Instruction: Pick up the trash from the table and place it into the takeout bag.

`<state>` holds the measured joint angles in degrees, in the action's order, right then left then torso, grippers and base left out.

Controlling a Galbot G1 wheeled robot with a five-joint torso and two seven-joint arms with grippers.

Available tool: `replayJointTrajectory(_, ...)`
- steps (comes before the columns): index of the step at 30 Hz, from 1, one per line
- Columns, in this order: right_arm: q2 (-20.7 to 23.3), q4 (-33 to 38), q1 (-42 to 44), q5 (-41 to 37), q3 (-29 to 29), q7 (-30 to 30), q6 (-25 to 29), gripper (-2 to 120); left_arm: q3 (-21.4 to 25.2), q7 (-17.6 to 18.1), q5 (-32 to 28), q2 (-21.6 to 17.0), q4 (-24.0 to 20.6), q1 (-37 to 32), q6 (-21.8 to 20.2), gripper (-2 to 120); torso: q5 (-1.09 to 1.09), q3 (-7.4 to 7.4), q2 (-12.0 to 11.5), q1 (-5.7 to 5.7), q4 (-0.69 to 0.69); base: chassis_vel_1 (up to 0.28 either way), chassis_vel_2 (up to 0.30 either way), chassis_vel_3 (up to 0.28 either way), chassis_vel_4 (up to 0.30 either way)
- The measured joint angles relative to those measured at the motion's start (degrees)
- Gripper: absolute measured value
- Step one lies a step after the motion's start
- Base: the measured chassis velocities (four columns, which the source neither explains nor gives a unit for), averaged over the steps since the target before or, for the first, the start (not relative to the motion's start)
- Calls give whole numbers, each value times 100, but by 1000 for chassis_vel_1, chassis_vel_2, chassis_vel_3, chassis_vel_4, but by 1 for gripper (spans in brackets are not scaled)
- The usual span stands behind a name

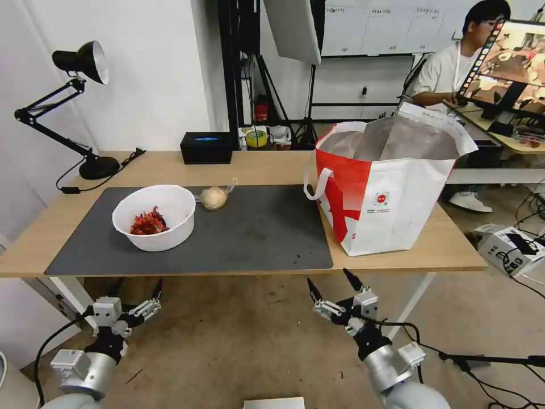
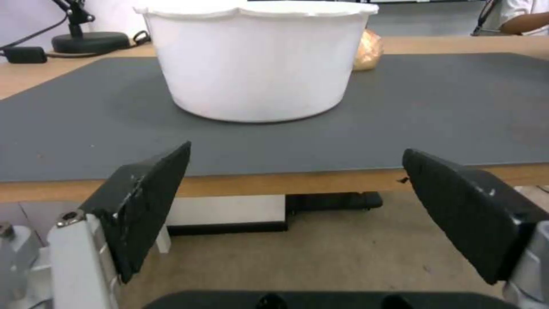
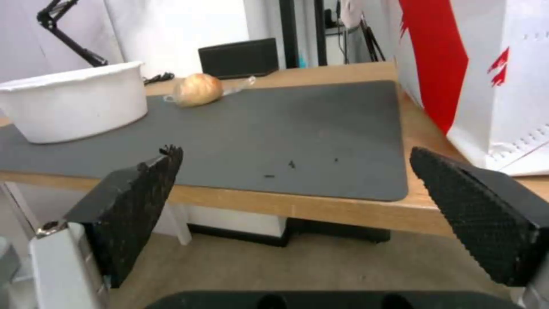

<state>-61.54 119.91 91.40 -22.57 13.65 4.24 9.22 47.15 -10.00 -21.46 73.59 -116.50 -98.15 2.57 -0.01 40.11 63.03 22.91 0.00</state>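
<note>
Light wood forms the top of the desk (image 1: 443, 250), which carries a dark grey mat (image 1: 255, 233) and stands just ahead of both grippers. Both are just short of its near edge, over the floor. The left gripper (image 1: 136, 292) has its jaws spread wide with nothing between them, and so does the right gripper (image 1: 329, 284).

Straight ahead of the left jaws, on the mat, sits the white bowl (image 1: 154, 217). The head view looks down into it and finds red scraps (image 1: 149, 222); the left wrist view meets its outer wall (image 2: 257, 64) alone, so the contents are hidden there. Just beyond the bowl, toward the right gripper's side, lies the beige lump in clear wrap (image 1: 214, 197), its twisted end pointing away from the bowl. The right wrist view shows that lump (image 3: 197, 89) lying apart from the bowl, along with dark crumbs (image 3: 291, 164) on the mat close to the right jaws.

Ahead of the right jaws and a little outward stands the takeout bag (image 1: 386, 199), upright on the bare wood beside the mat, its mouth open on silver foil lining. A small round red logo (image 1: 381, 199) sits on its white front, with tiny print beneath that is too small to read. A white loop handle (image 1: 315, 184) hangs toward the mat.

At the far edge are a black box (image 1: 206, 147) and a black desk lamp (image 1: 79, 102).
</note>
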Motion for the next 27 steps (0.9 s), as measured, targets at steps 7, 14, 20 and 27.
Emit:
replayJointTrajectory(7,47,-13,-63,9,-50,1,-28,100,9,-24,-1,-1,2,-4,4,100,0,0,0,0,0,0,0,0,0)
replayJointTrajectory(14,149,-145,-508,-103,-305,66,-188,100,-8,-43,-1,3,72,40,21,100,0,0,0,0,-2,0,0,0,0)
replayJointTrajectory(20,327,-445,-2067,-555,-1114,323,-731,100,2,-50,-2,2,68,55,28,100,0,1,-1,1,0,0,0,0,0)
replayJointTrajectory(27,276,-1351,-4147,-1457,-2222,401,-1117,100,47,-48,-4,38,84,55,29,100,-1,2,-1,2,1,0,0,0,0)
